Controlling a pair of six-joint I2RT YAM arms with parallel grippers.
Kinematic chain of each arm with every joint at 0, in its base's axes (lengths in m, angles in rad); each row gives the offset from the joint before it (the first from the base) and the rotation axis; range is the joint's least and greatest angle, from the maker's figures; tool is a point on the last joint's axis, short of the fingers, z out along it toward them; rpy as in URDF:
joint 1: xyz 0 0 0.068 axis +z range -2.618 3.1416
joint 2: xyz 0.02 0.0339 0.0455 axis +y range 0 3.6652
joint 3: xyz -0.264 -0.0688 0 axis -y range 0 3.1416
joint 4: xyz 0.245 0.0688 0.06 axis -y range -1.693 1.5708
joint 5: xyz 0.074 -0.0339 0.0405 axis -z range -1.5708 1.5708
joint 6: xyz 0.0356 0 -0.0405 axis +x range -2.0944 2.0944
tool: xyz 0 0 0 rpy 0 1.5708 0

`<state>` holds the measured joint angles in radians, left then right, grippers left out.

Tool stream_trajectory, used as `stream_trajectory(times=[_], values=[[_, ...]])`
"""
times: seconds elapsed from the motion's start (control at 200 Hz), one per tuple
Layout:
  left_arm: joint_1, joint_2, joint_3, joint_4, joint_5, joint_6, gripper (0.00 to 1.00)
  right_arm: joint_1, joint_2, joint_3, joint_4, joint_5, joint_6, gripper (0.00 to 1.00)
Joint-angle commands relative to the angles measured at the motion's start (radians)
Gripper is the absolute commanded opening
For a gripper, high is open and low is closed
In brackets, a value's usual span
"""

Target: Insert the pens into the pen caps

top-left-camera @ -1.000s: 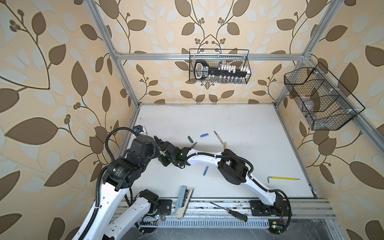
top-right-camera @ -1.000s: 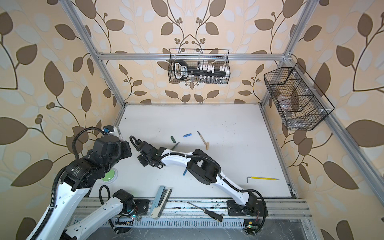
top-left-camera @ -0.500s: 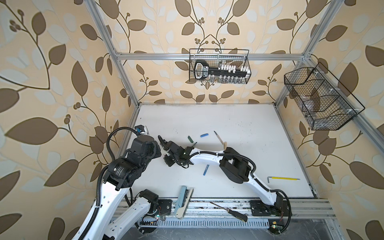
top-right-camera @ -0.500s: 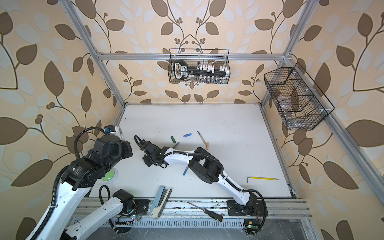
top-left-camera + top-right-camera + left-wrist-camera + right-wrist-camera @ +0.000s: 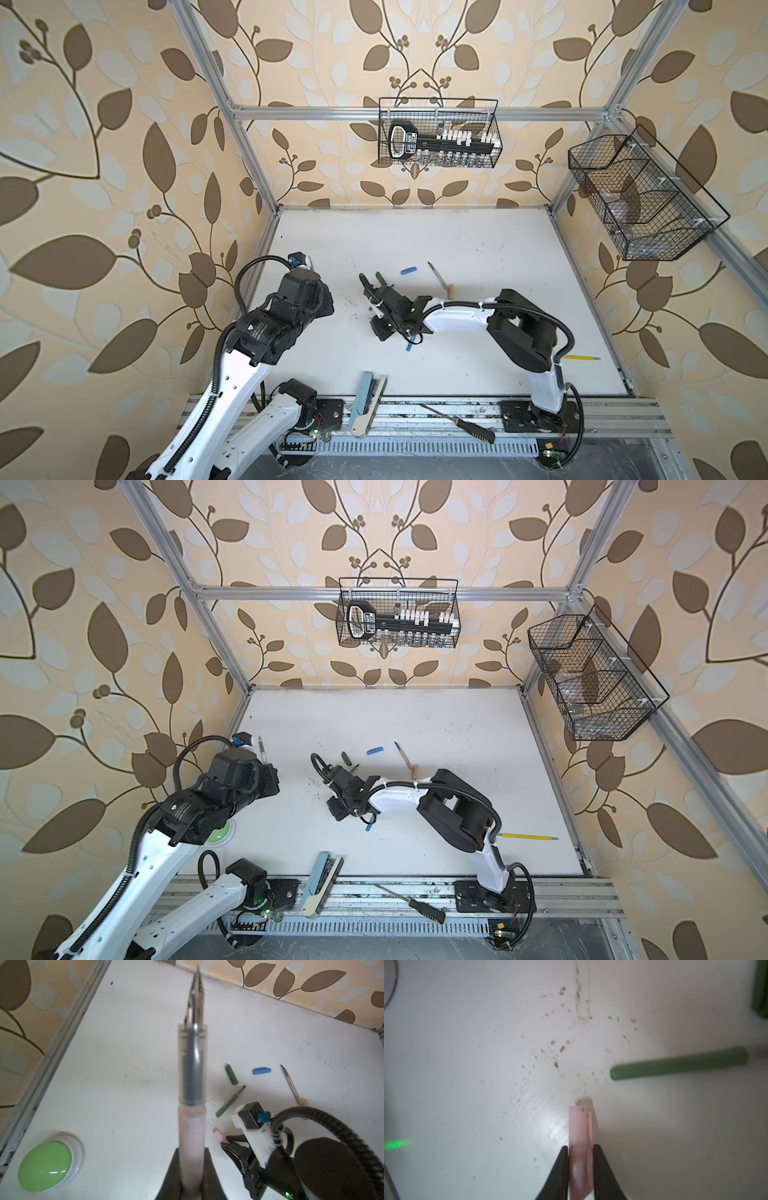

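Just beyond the green button, the left claw is clamped on the lower barrel of the pale pink pen, its long axis running straight out of the jaws, dark tip leading toward the back wall. Farther from the button and to its right, the right claw pinches the pale pink cap, jaws narrow, low over the table, well apart from that tip, so I reckon the two must turn toward each other. Beyond lie the green pen and green cap.
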<state>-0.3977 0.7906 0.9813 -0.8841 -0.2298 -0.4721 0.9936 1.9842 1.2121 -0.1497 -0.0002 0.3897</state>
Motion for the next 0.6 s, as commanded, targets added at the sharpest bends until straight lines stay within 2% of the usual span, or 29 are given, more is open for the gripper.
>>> stream_trajectory(times=[0.0, 0.1, 0.24, 0.445, 0.595], values=[[0.007, 0.029, -0.023, 0.111, 0.117, 0.035, 0.11, -0.058, -0.083, -0.119, 0.039, -0.009, 0.050, 0.24], [0.006, 0.068, -0.034, 0.165, 0.200, 0.051, 0.10, -0.106, -0.132, -0.181, 0.042, -0.014, 0.052, 0.30], [0.005, 0.122, -0.041, 0.225, 0.266, 0.068, 0.09, -0.169, -0.187, -0.206, 0.058, -0.056, 0.050, 0.45], [0.005, 0.148, -0.041, 0.254, 0.304, 0.079, 0.09, -0.217, -0.220, -0.173, 0.042, -0.098, 0.034, 0.50], [0.005, 0.138, -0.044, 0.250, 0.304, 0.085, 0.09, -0.211, -0.150, -0.107, 0.006, -0.141, 0.018, 0.52]])
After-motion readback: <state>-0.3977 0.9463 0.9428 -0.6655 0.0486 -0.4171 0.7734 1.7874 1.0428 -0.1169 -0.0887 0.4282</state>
